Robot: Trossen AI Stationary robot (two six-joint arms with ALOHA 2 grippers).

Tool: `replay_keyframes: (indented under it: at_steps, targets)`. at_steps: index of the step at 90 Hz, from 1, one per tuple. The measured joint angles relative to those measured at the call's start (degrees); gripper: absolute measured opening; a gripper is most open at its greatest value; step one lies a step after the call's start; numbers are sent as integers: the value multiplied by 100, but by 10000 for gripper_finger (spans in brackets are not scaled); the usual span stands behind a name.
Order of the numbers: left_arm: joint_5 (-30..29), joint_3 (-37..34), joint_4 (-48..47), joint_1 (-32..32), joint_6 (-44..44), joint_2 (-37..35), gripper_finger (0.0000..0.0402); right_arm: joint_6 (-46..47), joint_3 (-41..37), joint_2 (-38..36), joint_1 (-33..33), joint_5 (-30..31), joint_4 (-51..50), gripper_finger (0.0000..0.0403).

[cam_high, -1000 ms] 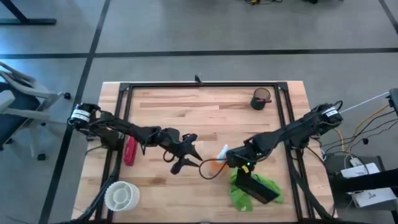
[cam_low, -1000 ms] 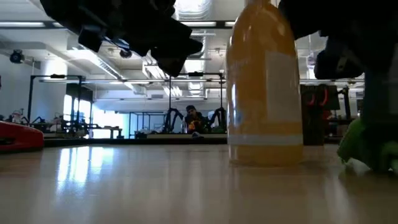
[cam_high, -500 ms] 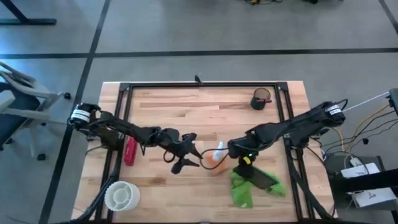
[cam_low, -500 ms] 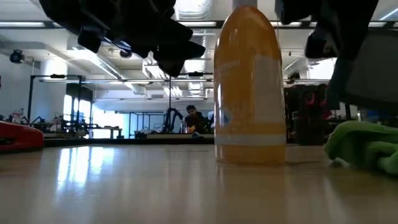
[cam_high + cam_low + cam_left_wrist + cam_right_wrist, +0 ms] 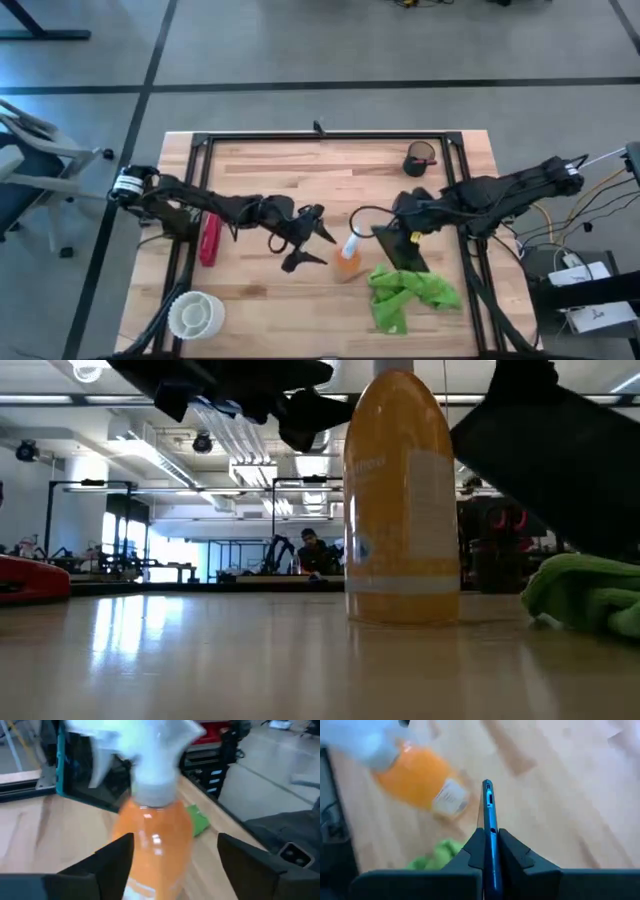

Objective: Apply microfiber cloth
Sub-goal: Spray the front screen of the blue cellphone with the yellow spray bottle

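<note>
The lime-green microfiber cloth lies crumpled on the table at the near right, and shows again in the low view and the right wrist view. My right gripper is shut on a dark flat tablet, held above the table just beyond the cloth. An orange spray bottle with a white head stands upright left of the cloth. My left gripper is open. Its fingers stand just left of the bottle, apart from it. My right gripper pinches the tablet's edge between its two fingers, one on each flat face. The tablet runs out ahead of the fingers, seen edge-on. It hangs tilted, clear of the table and the cloth.
A black cup stands at the far right. A red object lies at the left, and a white round container sits at the near left. Black frame rails run along the table's sides and far edge.
My right gripper has risen and gone toward the far edge, lifting the tablet off the cloth. The cloth stays on the table, now uncovered. My left gripper has moved right toward the bottle, its fingers now beside it.
</note>
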Motion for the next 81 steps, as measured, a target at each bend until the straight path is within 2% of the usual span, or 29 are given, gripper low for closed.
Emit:
replay_keyframes:
  at_steps: [9,27,45,67,81]
  targets:
    - [80,160,-154,189,100,-4,305,-59,-11,39,2,419,4,8]
    - [736,347,-218,499,114,43,336,-228,-24,101,-2,1431,128,8]
    - [927,653,-229,548,185,388,351,-613,-24,70,2,1616,470,8]
    - [933,993,-226,588,394,646,356,-551,-59,63,2,1597,473,8]
    - [1239,1218,-226,606,390,826,356,-548,-81,74,0,1601,485,8]
